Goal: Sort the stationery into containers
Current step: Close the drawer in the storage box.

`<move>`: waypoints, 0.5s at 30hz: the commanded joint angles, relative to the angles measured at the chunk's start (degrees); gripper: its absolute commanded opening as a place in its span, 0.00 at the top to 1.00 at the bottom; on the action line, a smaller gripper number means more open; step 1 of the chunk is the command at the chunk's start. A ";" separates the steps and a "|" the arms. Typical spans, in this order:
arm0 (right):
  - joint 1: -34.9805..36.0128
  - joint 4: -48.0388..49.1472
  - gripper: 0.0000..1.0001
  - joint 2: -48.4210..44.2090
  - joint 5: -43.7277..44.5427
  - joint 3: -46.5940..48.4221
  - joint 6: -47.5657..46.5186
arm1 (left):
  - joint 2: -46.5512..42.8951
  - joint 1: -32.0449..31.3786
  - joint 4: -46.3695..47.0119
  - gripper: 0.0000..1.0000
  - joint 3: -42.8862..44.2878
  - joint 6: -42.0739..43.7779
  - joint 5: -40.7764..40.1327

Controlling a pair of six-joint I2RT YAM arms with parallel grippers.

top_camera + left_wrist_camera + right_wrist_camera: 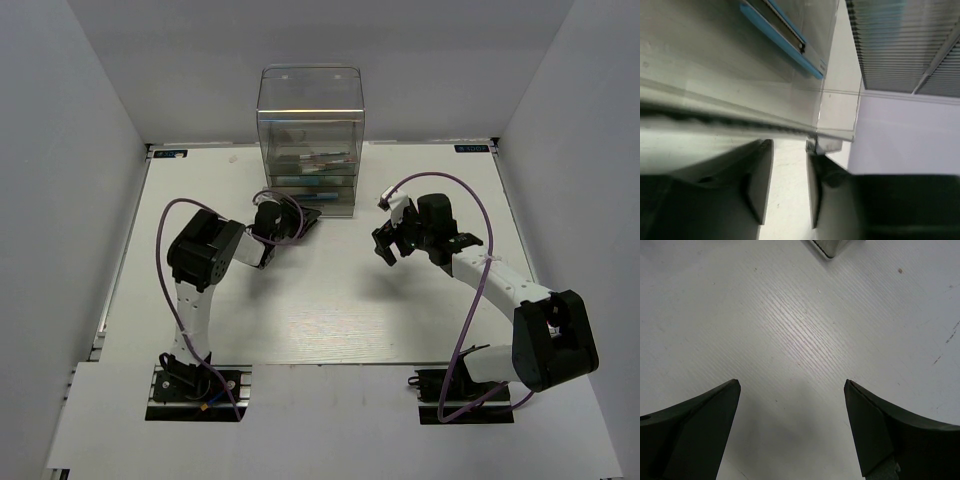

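Note:
The clear plastic cabinet [310, 120] stands at the back middle, with stacked see-through drawers [312, 175]. Thin pens [322, 158] and a light-blue box cutter lie inside the drawers. My left gripper [303, 217] is at the cabinet's bottom front. In the left wrist view its jaws [788, 150] stand a narrow gap apart, with bare table between them and the tips right under a drawer's clear front lip [790, 131]. A light-blue box cutter shows through the drawer floor. My right gripper [390, 246] is wide open and empty over the table [792, 385].
The white table [320, 310] is walled by grey panels at the left, right and back. A corner of the cabinet's base [832, 246] shows at the top of the right wrist view. Purple cables loop over both arms.

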 commanded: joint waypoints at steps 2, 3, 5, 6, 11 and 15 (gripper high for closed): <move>-0.41 1.46 0.10 -0.22 -0.66 -0.52 0.41 | -4.91 0.28 -5.42 0.49 1.55 1.34 -3.80; -0.41 1.46 0.10 -0.14 -0.58 -0.35 0.49 | -4.92 0.28 -5.42 0.46 1.55 1.34 -4.68; -0.40 1.55 0.10 -0.13 -0.66 -0.43 0.58 | -4.92 0.28 -5.42 0.43 1.55 1.34 -5.74; -0.41 1.64 0.10 -0.05 -0.58 -0.34 0.58 | -4.92 0.28 -5.42 0.43 1.55 0.82 -7.14; -0.40 1.46 0.10 0.04 -0.49 -0.26 0.67 | -5.44 -0.25 -9.37 0.42 4.71 0.28 -9.96; -0.32 1.46 0.10 0.04 -0.31 -0.17 0.76 | -4.92 -0.25 -15.08 0.40 9.18 -0.24 -11.90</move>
